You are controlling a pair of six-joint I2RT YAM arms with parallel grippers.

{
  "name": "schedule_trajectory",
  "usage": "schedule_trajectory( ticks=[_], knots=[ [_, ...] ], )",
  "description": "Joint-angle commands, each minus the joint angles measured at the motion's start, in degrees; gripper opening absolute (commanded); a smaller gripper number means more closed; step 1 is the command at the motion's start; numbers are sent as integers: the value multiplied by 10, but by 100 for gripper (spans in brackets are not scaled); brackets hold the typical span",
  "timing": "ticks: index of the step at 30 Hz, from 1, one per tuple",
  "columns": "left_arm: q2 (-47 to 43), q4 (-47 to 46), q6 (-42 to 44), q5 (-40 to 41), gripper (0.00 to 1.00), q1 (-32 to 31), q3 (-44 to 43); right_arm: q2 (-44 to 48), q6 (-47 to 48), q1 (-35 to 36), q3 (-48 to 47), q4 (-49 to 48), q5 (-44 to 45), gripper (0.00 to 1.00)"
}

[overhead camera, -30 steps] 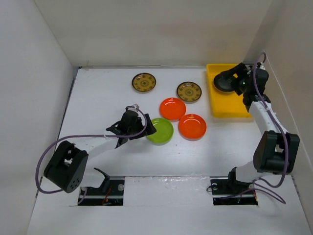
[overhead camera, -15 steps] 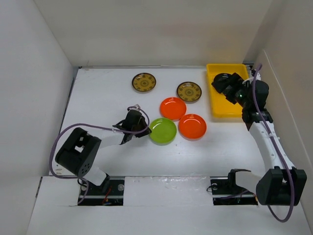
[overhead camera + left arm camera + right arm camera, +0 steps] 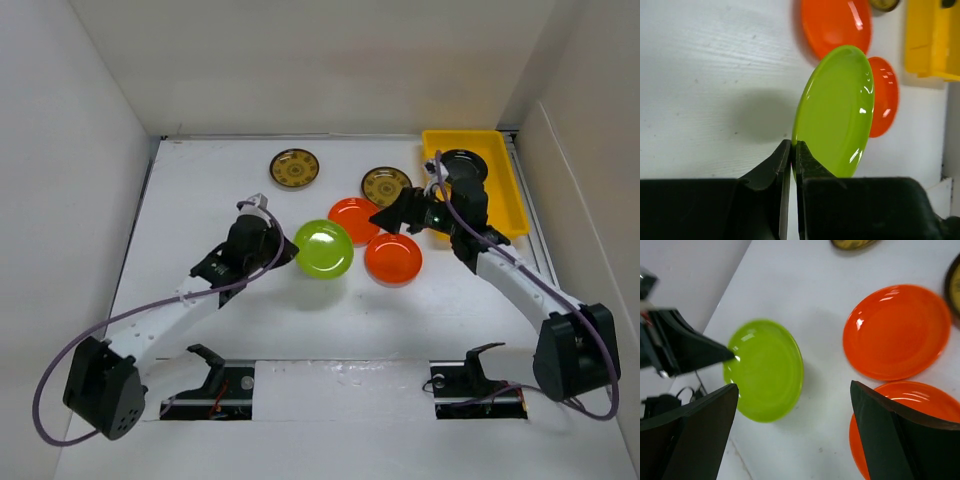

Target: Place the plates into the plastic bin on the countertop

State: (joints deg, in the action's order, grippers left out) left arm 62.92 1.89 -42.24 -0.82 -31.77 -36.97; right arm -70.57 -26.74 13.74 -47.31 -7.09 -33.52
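Robot lab booth: plain white walls [image 3: 330,60], countertop [image 3: 190,230].

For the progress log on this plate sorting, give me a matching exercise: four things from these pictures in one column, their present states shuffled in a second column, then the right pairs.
Column one
1. lime green plate
2. black plate
3. orange plate nearest the arm bases
4. right gripper

Column two
A. open, holding nothing
B. lying in the yellow bin
C. pinched at its rim by the left gripper, tilted, off the countertop
D. flat on the countertop

Pairs: 1-C, 2-B, 3-D, 4-A
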Motion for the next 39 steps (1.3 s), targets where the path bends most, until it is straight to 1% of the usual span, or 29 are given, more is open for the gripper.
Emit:
schedule_trajectory(
  ticks=[1,2,6,9,10,11,13,14,15,16,17,18,19,20,21,22,23,25,26,27,29,30,33,34,35,37,38,39],
  knots=[
    [-52,30,38,-25,0,0,-66,-24,56,19,10,-97,-87,99],
    [-52,38,44,-25,0,0,-91,-31,56,27,10,-113,-110,99],
    [-40,65,78,-47,0,0,-143,-49,56,61,4,-127,-124,97],
    [-35,70,83,-66,0,0,-160,-70,51,74,-2,-127,-124,96],
    [-35,57,83,-76,0,0,-160,-70,51,74,-2,-127,-124,96],
    [-35,51,83,-87,0,6,-160,-78,46,74,-2,-136,-124,93],
    [-35,34,83,-124,0,11,-160,-93,35,80,-2,-152,-130,89],
    [-35,28,83,-132,0,16,-160,-101,23,80,-2,-159,-130,82],
    [-29,22,83,-138,0,16,-160,-101,18,80,-2,-165,-138,65],
    [-29,22,83,-145,0,22,-160,-101,13,80,-2,-181,-138,56],
    [-20,22,78,-145,0,22,-160,-101,7,80,-2,-188,-138,41],
    [-12,22,78,-145,0,22,-160,-101,2,80,3,-188,-138,12],
    [-12,22,78,-135,5,22,-160,-101,-7,80,3,-188,-122,1],
    [-5,22,70,-128,28,22,-160,-101,-12,74,3,-188,-111,0],
    [0,22,70,-121,60,22,-160,-95,-29,64,3,-188,-101,0],
    [0,22,62,-100,99,22,-160,-95,-41,55,3,-188,-89,0],
    [0,22,56,-88,100,22,-160,-95,-56,29,3,-183,-55,0],
    [12,22,56,-67,100,22,-153,-95,-94,-4,-12,-165,-16,0],
    [12,22,47,-39,100,22,-153,-101,-106,-24,-20,-147,37,0],
    [21,22,47,-29,100,22,-148,-106,-117,-64,-41,-108,61,0],
    [46,8,47,-16,100,22,-143,-130,-147,-108,-55,-107,91,0],
    [55,0,41,-16,100,22,-143,-141,-160,-148,-61,-107,120,0],
    [100,-36,41,-10,100,17,-137,-199,-189,-200,-107,-99,145,0],
    [113,-45,35,-4,100,17,-137,-217,-189,-226,-138,-99,145,0],
    [135,-64,35,-4,100,17,-137,-255,-202,-239,-156,-91,145,0],
    [156,-83,35,-11,100,17,-137,-295,-207,-269,-189,-84,145,0],
    [174,-103,35,-11,100,17,-137,-316,-207,-278,-224,-84,134,0],
    [183,-108,35,-17,100,17,-144,-362,-207,-288,-242,-84,118,0]
  ],
)
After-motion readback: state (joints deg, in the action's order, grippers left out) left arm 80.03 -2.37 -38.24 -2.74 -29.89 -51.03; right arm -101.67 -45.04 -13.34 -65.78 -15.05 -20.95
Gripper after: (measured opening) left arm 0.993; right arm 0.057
